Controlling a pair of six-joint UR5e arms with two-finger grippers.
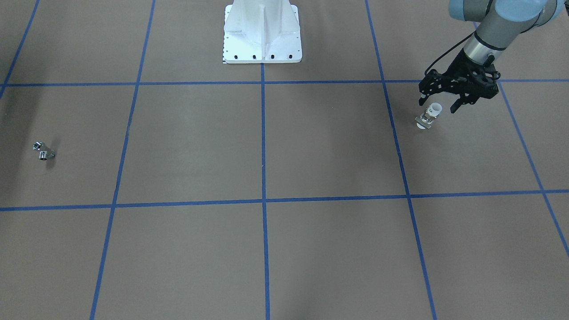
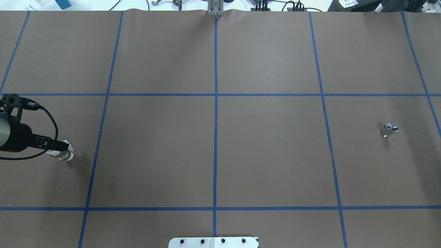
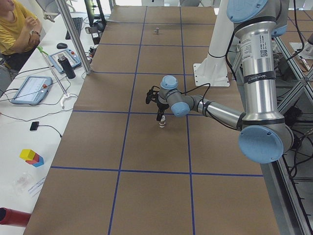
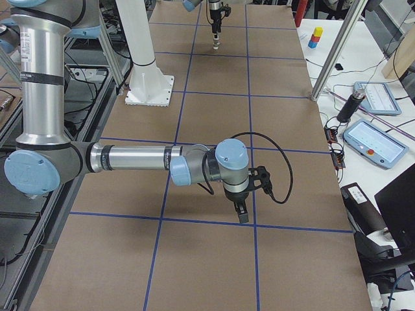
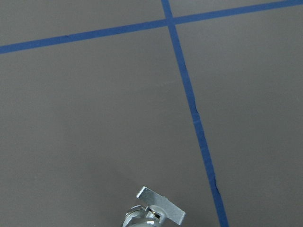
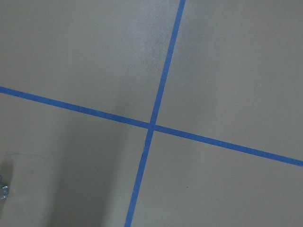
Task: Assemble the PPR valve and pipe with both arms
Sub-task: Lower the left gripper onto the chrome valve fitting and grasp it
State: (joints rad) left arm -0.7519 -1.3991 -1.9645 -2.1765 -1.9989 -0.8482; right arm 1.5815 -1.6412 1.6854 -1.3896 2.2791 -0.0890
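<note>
The PPR valve (image 1: 429, 116) stands upright on the brown table, white open end up, at the robot's left side. It also shows in the overhead view (image 2: 64, 153) and, cut off at the bottom edge, in the left wrist view (image 5: 158, 213). My left gripper (image 1: 438, 103) is open, a little above the valve's top and not closed on it. The pipe (image 1: 43, 151), a small shiny metal elbow, lies alone far away at the robot's right side (image 2: 389, 129). My right gripper (image 4: 241, 210) hangs above the table; I cannot tell whether it is open or shut.
The white pedestal base (image 1: 262, 35) stands at the middle of the robot's side. Blue tape lines (image 2: 215, 113) divide the brown table into squares. A side bench with tablets (image 3: 32, 88) and a bottle (image 3: 67, 66) runs along the far edge, with a person seated there.
</note>
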